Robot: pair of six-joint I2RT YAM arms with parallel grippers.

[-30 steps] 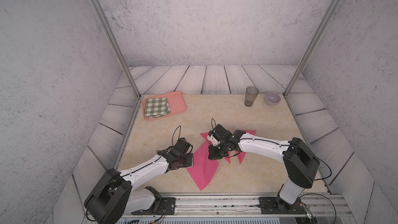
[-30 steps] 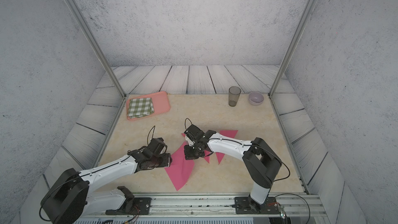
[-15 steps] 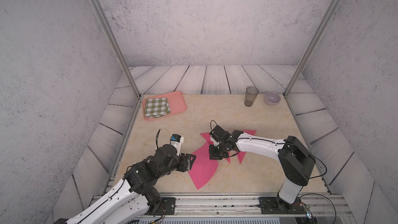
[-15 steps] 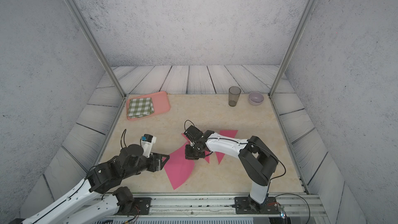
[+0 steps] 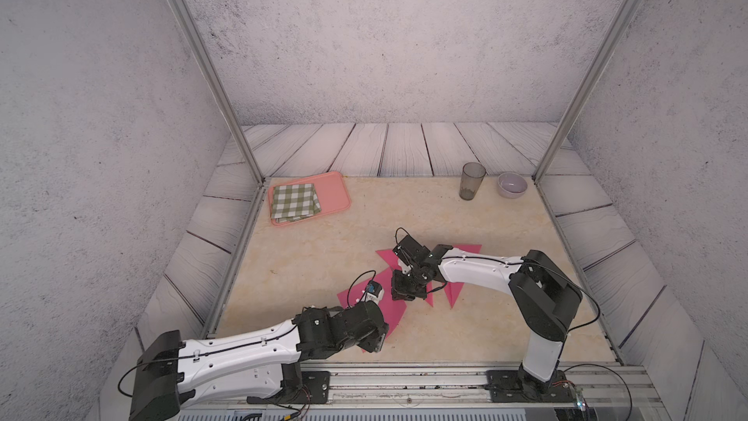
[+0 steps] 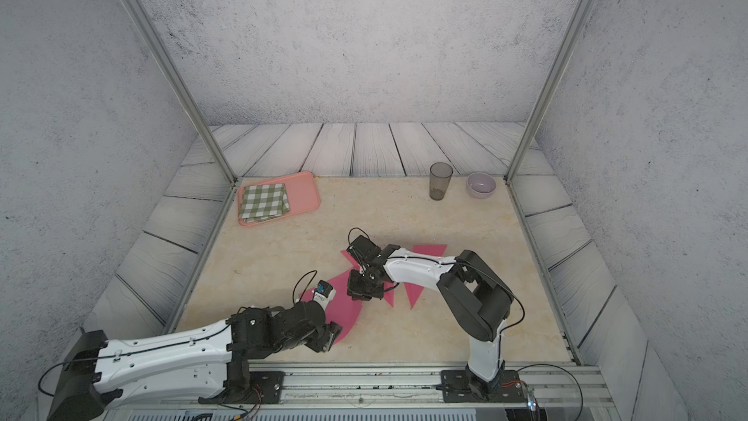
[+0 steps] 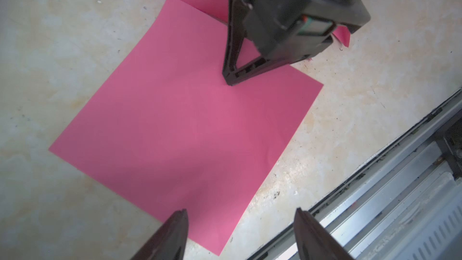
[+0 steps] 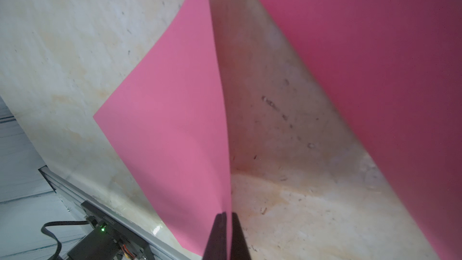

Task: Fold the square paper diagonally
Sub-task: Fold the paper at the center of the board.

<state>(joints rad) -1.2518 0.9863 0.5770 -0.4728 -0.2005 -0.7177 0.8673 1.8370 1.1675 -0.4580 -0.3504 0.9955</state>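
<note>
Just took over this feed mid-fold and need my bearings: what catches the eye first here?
The pink square paper lies front and centre, bright against the beige tabletop. The right gripper has its jaws shut on one edge of the sheet, while the left gripper hovers over its front corner with jaws open. More pink triangles lie under the right arm.

Beige tabletop (image 5: 324, 253), pink square paper (image 7: 180, 126), pink tray (image 5: 332, 192), grey tumbler (image 5: 471, 181), lilac bowl (image 5: 512, 185)
</note>
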